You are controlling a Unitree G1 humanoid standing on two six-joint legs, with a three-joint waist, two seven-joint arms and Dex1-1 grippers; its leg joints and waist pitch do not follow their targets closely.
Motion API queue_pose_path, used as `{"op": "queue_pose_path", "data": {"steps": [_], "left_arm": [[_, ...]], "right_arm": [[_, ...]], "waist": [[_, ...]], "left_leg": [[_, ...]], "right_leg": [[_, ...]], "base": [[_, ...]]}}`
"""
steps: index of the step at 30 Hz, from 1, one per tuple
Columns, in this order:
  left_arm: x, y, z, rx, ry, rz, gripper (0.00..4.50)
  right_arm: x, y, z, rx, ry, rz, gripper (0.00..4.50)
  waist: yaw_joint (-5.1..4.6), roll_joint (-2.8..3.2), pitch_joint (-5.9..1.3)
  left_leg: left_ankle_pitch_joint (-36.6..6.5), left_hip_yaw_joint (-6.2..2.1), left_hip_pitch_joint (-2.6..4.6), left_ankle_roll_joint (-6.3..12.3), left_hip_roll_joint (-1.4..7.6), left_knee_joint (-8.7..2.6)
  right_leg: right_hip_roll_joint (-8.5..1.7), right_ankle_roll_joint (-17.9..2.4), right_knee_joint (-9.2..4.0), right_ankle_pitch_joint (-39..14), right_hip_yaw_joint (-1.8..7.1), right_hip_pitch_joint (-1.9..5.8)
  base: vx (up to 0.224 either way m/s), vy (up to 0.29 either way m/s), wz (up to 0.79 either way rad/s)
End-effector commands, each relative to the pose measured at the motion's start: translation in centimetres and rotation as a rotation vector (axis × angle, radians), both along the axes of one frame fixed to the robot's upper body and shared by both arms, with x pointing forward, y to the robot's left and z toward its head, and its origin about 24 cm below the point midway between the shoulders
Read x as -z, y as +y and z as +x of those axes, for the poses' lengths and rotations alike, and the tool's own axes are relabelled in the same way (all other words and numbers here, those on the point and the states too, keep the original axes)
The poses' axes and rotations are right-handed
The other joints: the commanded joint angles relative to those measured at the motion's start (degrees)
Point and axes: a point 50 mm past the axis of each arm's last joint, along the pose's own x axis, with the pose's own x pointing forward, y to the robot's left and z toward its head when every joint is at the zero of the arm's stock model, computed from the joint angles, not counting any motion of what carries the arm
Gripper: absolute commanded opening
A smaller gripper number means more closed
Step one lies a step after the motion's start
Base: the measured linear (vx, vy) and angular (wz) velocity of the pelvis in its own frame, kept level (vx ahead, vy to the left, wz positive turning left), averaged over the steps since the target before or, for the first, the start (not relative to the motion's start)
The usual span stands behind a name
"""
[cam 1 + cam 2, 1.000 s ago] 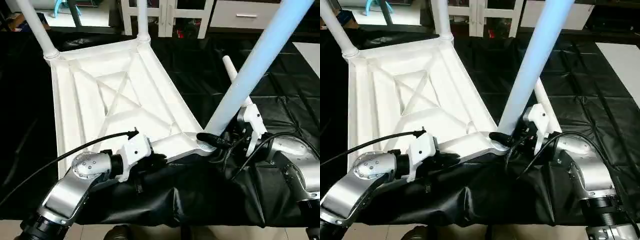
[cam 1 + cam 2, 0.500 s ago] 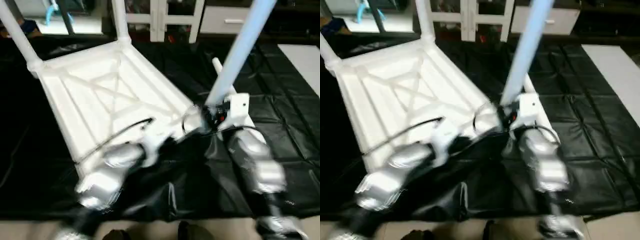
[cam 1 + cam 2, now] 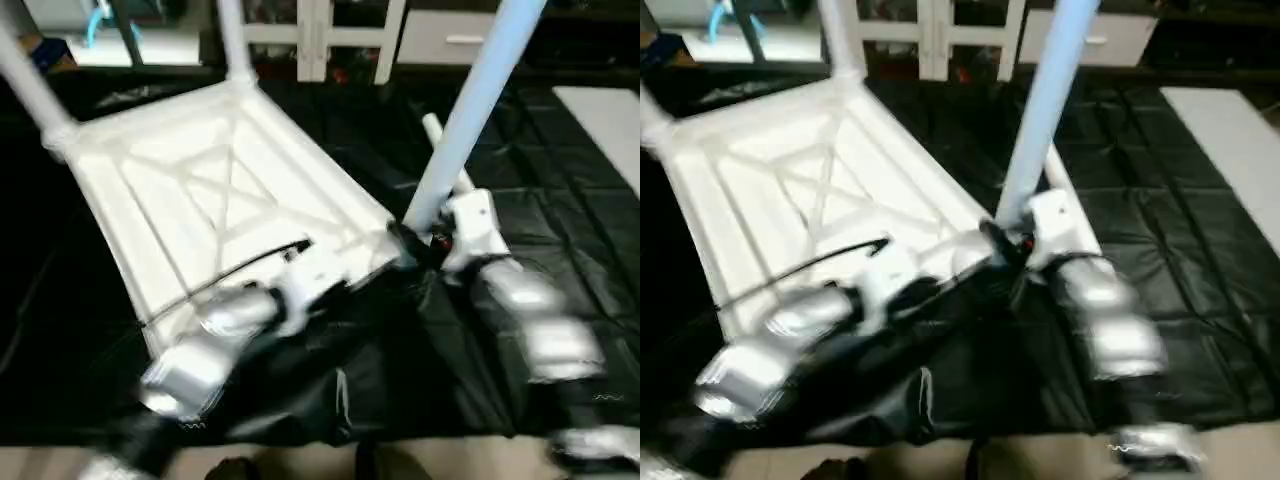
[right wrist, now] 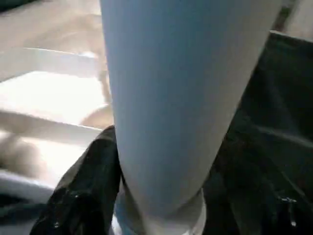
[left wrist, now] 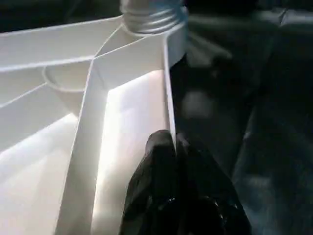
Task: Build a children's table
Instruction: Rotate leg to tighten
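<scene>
White plastic tabletop [image 3: 220, 190] lies ribs-up on black cloth [image 3: 560, 160]. Left gripper [image 5: 171, 147] pinches its near rim. Right gripper [image 4: 146, 196] straddles the near leg [image 3: 470, 110]; clamped or loose, cannot tell. Risk: leg leans, could jam crooked in its socket [image 4: 161, 223].

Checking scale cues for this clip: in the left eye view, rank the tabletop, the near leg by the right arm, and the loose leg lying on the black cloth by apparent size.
1. Tabletop, largest.
2. Near leg, though nearness to the camera enlarges it.
3. Loose leg, smallest; partly hidden behind the near leg and right gripper.
</scene>
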Motion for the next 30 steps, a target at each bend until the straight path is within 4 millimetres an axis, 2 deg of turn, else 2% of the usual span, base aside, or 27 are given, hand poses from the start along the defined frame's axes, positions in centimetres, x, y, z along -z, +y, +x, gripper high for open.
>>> {"op": "queue_pose_path", "data": {"steps": [1,3,5,6,8,12,14,15,16,18,21,22,26,30], "left_arm": [[2.6,2.1,-0.8,-0.015,0.129,0.11,0.0],[2.5,3.7,-1.3,0.004,0.139,0.165,0.0],[2.5,3.8,-1.3,0.004,0.141,0.166,0.0],[2.5,4.0,-1.5,0.005,0.147,0.168,0.0],[2.6,4.0,-1.7,0.013,0.157,0.166,0.0],[2.8,3.7,-2.0,0.027,0.168,0.159,0.0],[2.8,3.5,-2.1,0.034,0.169,0.154,0.0],[2.7,3.5,-2.1,0.037,0.169,0.15,0.0],[2.7,3.4,-2.1,0.04,0.17,0.149,0.0],[2.7,3.4,-2.1,0.042,0.171,0.147,0.0],[2.7,3.5,-2.2,0.05,0.176,0.146,0.0],[2.7,3.5,-2.3,0.051,0.176,0.145,0.0],[2.8,3.5,-2.3,0.053,0.175,0.144,0.0],[2.8,3.4,-2.3,0.053,0.173,0.142,0.0]], "right_arm": [[-1.4,-1.2,-0.7,-0.07,-0.023,0.005,3.23],[-2.0,-3.2,-2.1,-0.172,0.002,-0.074,3.54],[-2.0,-3.4,-2.2,-0.175,0.003,-0.088,3.61],[-2.0,-4.0,-2.5,-0.184,0.009,-0.112,3.61],[-1.9,-4.4,-2.7,-0.194,0.021,-0.122,3.61],[-1.4,-4.3,-2.7,-0.191,0.044,-0.095,3.46],[-1.2,-4.0,-2.7,-0.189,0.046,-0.069,3.46],[-1.1,-3.7,-2.7,-0.194,0.047,-0.055,3.17],[-1.1,-3.6,-2.6,-0.191,0.038,-0.05,3.11],[-1.1,-3.5,-2.5,-0.19,0.031,-0.036,3.06],[-1.6,-3.3,-2.2,-0.186,-0.009,0.01,2.83],[-1.7,-3.3,-2.2,-0.19,-0.014,0.014,2.7],[-2.0,-3.5,-1.8,-0.171,-0.05,-0.029,2.7],[-1.7,-3.0,-2.1,-0.247,0.001,0.011,2.7]], "waist": [[0.32,0.04,-3.17],[0.72,0.27,-3.18],[0.82,0.25,-3.33],[0.78,0.13,-3.2],[0.69,0.12,-3.09],[0.01,-0.01,-2.71],[-0.06,0.03,-2.75],[-0.01,0.06,-2.94],[-0.01,0.06,-2.94],[0.05,0.17,-3.14],[0.07,0.18,-3.29],[0.08,0.17,-3.31],[0.23,0.11,-3.26],[0.2,0.01,-3.36]], "left_leg": [[-10.1,-0.04,0.41,5.65,0.98,-3.44],[-5.7,0.23,0.58,6.96,1.15,-3.14],[-5.2,0.22,0.69,7.02,1.17,-3.05],[-5.0,0.43,0.69,7.36,1.06,-3.0],[-6.6,0.33,0.51,7.02,1.1,-3.13],[-12.6,0.07,0.57,4.74,1.17,-3.48],[-12.6,0.03,0.63,4.22,1.18,-3.48],[-12.0,0.02,0.75,4.07,1.18,-3.39],[-12.0,0.02,0.75,4.07,1.18,-3.39],[-9.5,0.1,0.69,4.67,1.13,-3.23],[-8.5,0.17,0.69,5.45,1.11,-3.09],[-8.3,0.18,0.72,5.73,1.1,-3.08],[-8.8,0.24,0.77,5.44,1.12,-3.06],[-8.8,0.22,0.72,5.67,1.08,-3.0]], "right_leg": [[-1.26,-13.1,-2.55,-8.6,1.08,2.91],[-0.98,-15.6,-1.73,-1.7,1.09,3.1],[-0.98,-16.0,-1.61,-0.7,1.09,3.24],[-1.0,-17.0,-1.61,-0.2,1.15,3.25],[-1.14,-17.0,-1.84,-2.9,1.13,3.46],[-1.39,-14.4,-2.98,-14.5,1.14,3.04],[-1.31,-13.9,-3.07,-15.6,1.21,2.84],[-1.2,-14.0,-2.86,-14.4,1.23,2.82],[-1.2,-14.0,-2.86,-14.4,1.23,2.82],[-1.02,-15.1,-2.38,-10.0,1.2,2.93],[-1.02,-16.1,-2.09,-7.5,1.16,3.08],[-1.01,-16.4,-2.06,-7.2,1.15,3.12],[-1.11,-16.1,-2.2,-9.0,1.19,3.08],[-1.02,-16.1,-2.09,-8.7,1.2,3.2]], "base": [[0.051,-0.022,-0.01],[0.067,-0.017,-0.03],[0.0,0.0,0.0],[0.0,0.0,0.0],[0.0,0.0,0.0],[0.0,0.0,0.0],[0.0,0.0,0.0],[0.0,0.0,0.0],[0.0,0.0,0.0],[0.0,0.0,0.0],[0.0,0.0,0.0],[0.0,0.0,0.0],[0.0,0.0,0.0],[0.0,0.0,0.0]]}}
